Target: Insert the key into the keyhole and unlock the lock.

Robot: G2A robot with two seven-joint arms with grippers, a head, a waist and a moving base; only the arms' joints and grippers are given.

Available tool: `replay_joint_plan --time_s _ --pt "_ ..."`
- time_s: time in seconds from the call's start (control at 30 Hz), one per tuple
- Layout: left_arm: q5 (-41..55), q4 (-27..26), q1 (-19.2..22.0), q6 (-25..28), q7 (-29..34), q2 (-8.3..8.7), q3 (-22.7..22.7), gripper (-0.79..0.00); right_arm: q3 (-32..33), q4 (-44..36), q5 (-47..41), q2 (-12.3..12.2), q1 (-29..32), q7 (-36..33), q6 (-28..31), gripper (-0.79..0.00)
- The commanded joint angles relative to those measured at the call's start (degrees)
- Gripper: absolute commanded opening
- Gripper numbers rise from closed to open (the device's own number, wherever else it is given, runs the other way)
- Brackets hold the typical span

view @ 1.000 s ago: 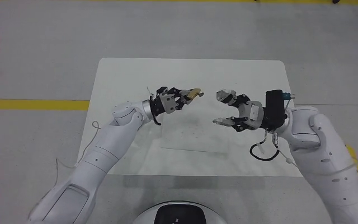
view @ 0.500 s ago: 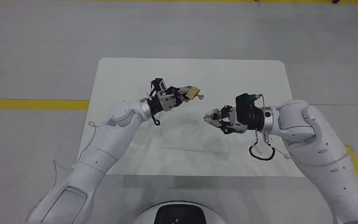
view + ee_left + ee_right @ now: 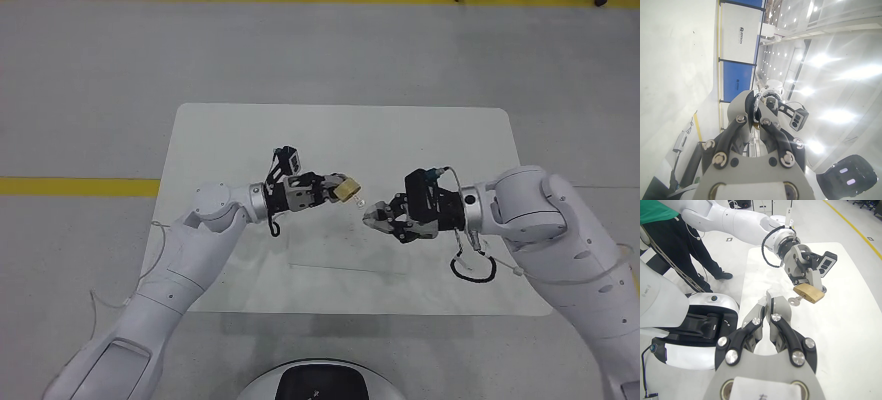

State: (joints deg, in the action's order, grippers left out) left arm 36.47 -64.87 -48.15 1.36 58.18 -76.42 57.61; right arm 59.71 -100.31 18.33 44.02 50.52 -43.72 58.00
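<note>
2 grippers were held over the white table, their tips facing each other. On the left, the left gripper was clamped on the shackle of the brass lock, which appeared to be held clear of the table with its lower end turned toward the other arm. The key was seen already seated in the lock, its round head projecting free to the right. Just beside that head, and not touching it, the right gripper was found with its fingers drawn together and nothing between them.

The step in hand was judged to be the taking and turning of the key. For that to be done well, the right fingers would first have to be parted, brought over the flat head and closed across its 2 faces. The twist should be made about the key's own axis while the lock is kept rigid by the left gripper. Otherwise the key could be levered out, or the lock swung on its shackle.

Compared with 1 s before, the right gripper had been lowered near the key. Its fingers, then spread wide, had been closed. The lock had been brought slightly nearer the robot.
</note>
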Motion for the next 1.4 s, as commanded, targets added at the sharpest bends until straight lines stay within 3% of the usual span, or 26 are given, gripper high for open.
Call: replay_joint_plan --time_s 0.0,0.33,0.67,0.9,0.93,1.0,1.03,1.13,1.37 --pt "0.0 -0.2 -0.1 -0.7 0.9 0.06 0.0 -0.785 -1.0 0.3 -0.7 -0.1 -1.0 -0.8 0.0 -0.785" --pt "-0.3 -1.1 -0.5 -2.6 4.2 0.49 0.5 -0.785 -5.0 2.1 -2.0 0.0 -5.2 -2.0 0.0 -0.785" --pt "-0.1 -1.4 -0.3 -3.9 4.6 0.39 -0.1 -0.785 -5.8 3.4 3.3 0.2 -6.4 0.9 0.0 -0.785" --pt "2.2 0.0 -0.4 -5.7 0.5 -0.02 0.0 -0.785 -4.7 3.0 6.9 0.3 -6.1 3.9 -1.2 -0.785" --pt "3.1 0.6 -0.4 -6.5 -1.8 -0.16 0.2 -0.785 -4.0 2.8 7.6 0.2 -5.8 5.0 -1.2 -0.717" --pt "6.2 1.3 -0.6 -8.0 -5.6 -0.58 0.6 -0.785 -2.4 2.5 9.4 0.1 -4.7 7.7 -1.2 -0.354" --pt "7.9 1.7 -0.6 -9.1 -7.4 -0.80 0.7 -0.785 -1.6 2.4 10.4 0.0 -4.0 9.3 -1.4 0.000" --pt "9.9 2.6 -0.4 -12.1 -10.7 -1.25 0.4 -0.785 -0.7 2.3 11.6 -0.1 -2.9 11.3 -1.5 0.000" --pt "9.9 2.6 -0.4 -12.1 -10.7 -1.25 0.4 -0.785 -0.7 2.3 11.6 -0.1 -2.9 11.3 -1.5 0.000"
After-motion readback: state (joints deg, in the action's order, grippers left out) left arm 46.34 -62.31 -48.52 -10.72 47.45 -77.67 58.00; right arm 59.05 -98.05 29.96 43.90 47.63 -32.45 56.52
